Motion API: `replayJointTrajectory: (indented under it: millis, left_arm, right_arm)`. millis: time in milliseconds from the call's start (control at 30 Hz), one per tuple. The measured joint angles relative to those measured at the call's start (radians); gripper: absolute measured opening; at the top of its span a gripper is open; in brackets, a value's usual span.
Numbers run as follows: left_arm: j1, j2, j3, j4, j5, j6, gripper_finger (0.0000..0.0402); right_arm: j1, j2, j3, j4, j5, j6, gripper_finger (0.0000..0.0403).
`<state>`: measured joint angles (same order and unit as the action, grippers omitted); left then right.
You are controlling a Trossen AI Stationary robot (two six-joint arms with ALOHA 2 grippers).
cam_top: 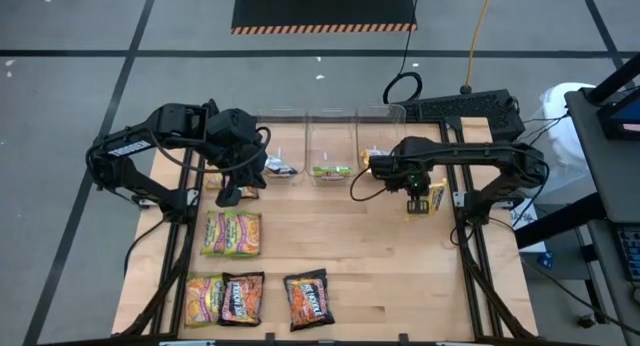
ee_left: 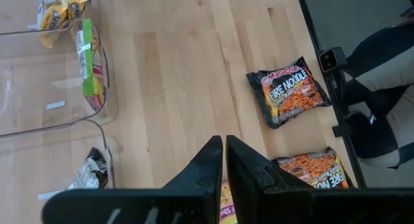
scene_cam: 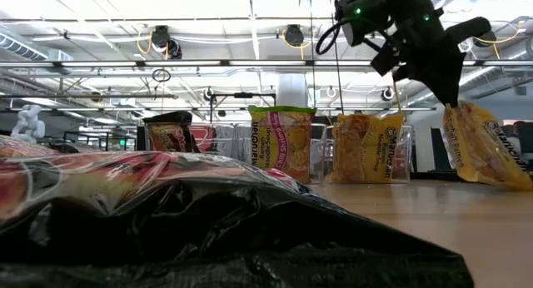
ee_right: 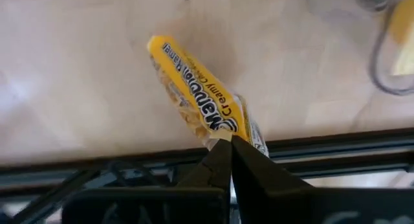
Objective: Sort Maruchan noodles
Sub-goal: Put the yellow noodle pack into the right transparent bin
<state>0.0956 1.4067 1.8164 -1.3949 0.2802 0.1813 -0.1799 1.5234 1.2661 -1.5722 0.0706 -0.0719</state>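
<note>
The right gripper (ee_right: 226, 141) is clamped on a yellow noodle packet (ee_right: 197, 98), held tilted above the table's right edge (cam_top: 452, 236). The left gripper (ee_left: 224, 146), fingers pressed together, is angled down beside the bins (cam_top: 330, 136).

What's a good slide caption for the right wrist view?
Right gripper pinching a yellow Maruchan packet by its edge above the wooden table.

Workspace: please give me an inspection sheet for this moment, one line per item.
Surface: wooden table.
Job's things: yellow packet hanging from the right gripper; loose packets on the table; some sorted in three clear bins.
Clutter: nothing seen.
Grippers: right gripper shut on the yellow packet; left gripper near the left bin, shut and empty.
Cables: black cable loop on the floor.
Surroundings: striped mat.
</note>
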Motion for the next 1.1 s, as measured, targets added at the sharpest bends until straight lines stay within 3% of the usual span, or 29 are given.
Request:
replayJointTrajectory:
  millis: [700,1100]
  left_arm:
    - [0.0,0.0,0.0,0.002,-0.001,0.02,0.0026]
    - [0.0,0.0,0.0,0.011,-0.002,0.017,0.0026]
  right_arm:
    - [0.021,-0.344,-0.001,0.001,0.278,0.205,0.0]
    - [0.021,-0.452,-0.001,0.024,0.538,0.211,0.0]
